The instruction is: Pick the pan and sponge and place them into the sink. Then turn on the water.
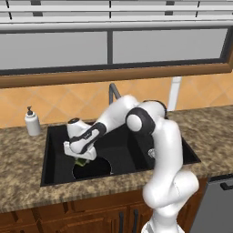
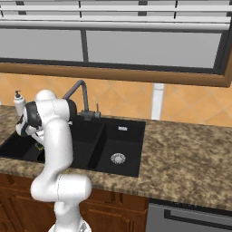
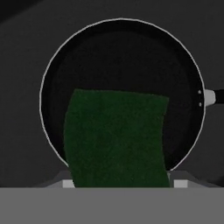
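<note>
From my left base camera I see the gripper (image 1: pixel 81 159) low inside the wider basin of the sink (image 1: pixel 54 132), toward nine o'clock of the black double bowl; its fingers are clamped on the sponge (image 1: pixel 80 161), a green scrap under the hand; in my hand camera the sponge (image 3: pixel 117 138) hangs above the pan (image 3: pixel 122 52), which lies flat on the basin floor with its handle out at three o'clock; the tap (image 2: pixel 77 90) stands behind the sink; a soap bottle (image 1: pixel 32 122) sits on the counter at ten o'clock.
</note>
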Controlling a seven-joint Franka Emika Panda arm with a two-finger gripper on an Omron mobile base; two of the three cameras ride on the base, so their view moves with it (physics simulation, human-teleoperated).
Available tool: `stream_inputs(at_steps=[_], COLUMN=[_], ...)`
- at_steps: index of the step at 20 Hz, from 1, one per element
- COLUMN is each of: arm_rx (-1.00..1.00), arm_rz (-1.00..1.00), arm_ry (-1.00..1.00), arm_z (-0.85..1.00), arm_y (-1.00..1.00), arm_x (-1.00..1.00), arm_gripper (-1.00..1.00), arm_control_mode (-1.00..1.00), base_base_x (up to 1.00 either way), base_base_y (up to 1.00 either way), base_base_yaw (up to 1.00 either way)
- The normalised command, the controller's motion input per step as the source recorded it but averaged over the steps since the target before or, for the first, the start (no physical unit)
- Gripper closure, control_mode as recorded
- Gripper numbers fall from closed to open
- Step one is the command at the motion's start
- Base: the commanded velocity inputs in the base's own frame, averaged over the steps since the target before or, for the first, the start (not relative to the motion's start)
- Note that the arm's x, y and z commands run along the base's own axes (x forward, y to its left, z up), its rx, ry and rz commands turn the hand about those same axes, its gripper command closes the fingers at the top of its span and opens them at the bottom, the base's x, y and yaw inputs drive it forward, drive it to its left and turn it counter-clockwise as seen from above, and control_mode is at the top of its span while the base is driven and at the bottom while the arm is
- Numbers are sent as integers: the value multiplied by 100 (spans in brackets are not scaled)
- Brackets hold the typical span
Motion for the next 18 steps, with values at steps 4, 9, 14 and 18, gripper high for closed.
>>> stream_inputs(at_steps=[4,9,14,18], arm_rx=[-1,0,-5,-1], arm_rz=[0,0,0,0], arm_ry=[6,6,0,0], arm_z=[-36,-39,-56,-52], arm_y=[0,0,0,0], arm_x=[39,39,30,9], arm_gripper=[100,100,100,100], arm_control_mode=[-100,-100,-100,-100], base_base_x=[0,0,0,0], base_base_y=[0,0,0,0], base_base_yaw=[0,0,0,0])
